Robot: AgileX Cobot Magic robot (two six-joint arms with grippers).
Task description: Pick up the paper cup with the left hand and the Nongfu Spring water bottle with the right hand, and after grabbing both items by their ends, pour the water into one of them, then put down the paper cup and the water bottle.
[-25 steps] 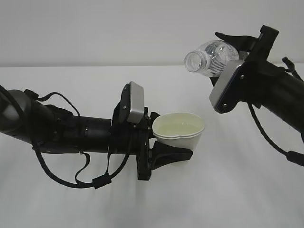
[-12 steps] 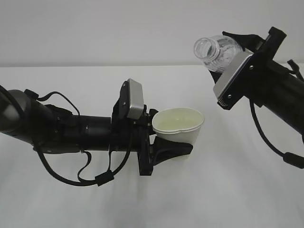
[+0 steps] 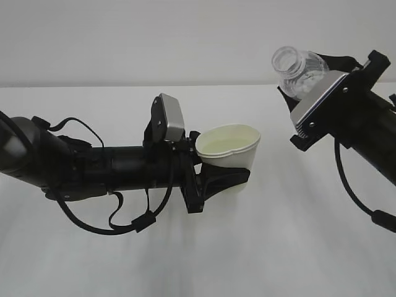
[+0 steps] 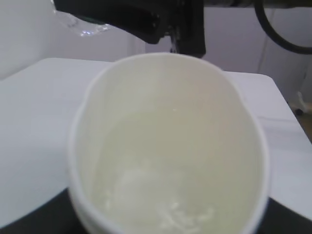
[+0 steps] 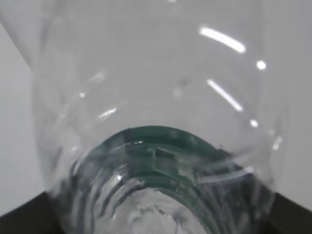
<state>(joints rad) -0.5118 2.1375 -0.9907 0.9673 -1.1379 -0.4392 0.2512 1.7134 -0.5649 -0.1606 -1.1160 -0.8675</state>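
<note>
The white paper cup (image 3: pixel 230 150) hangs above the table, squeezed slightly oval, with my left gripper (image 3: pixel 224 180) shut on its lower wall. In the left wrist view the paper cup (image 4: pixel 165 141) fills the frame, and clear water (image 4: pixel 161 200) lies in its bottom. The Nongfu Spring water bottle (image 3: pixel 298 70) is up at the right, capless neck pointing up and left, apart from the cup. My right gripper (image 3: pixel 307 79) is shut on it. The right wrist view shows the clear ribbed bottle (image 5: pixel 156 97) and its dark green label (image 5: pixel 165 141) between dark fingers (image 5: pixel 24 220).
A white table (image 3: pixel 297 247) lies under both arms, with a pale wall behind. Black cables (image 3: pixel 124 226) loop under the left arm, and another cable (image 3: pixel 356 198) hangs from the right arm. The right arm (image 4: pixel 146 17) crosses the top of the left wrist view.
The right gripper has carried the bottle to the right, tipping its neck upward, away from the cup. The left arm has shifted the cup slightly left and up.
</note>
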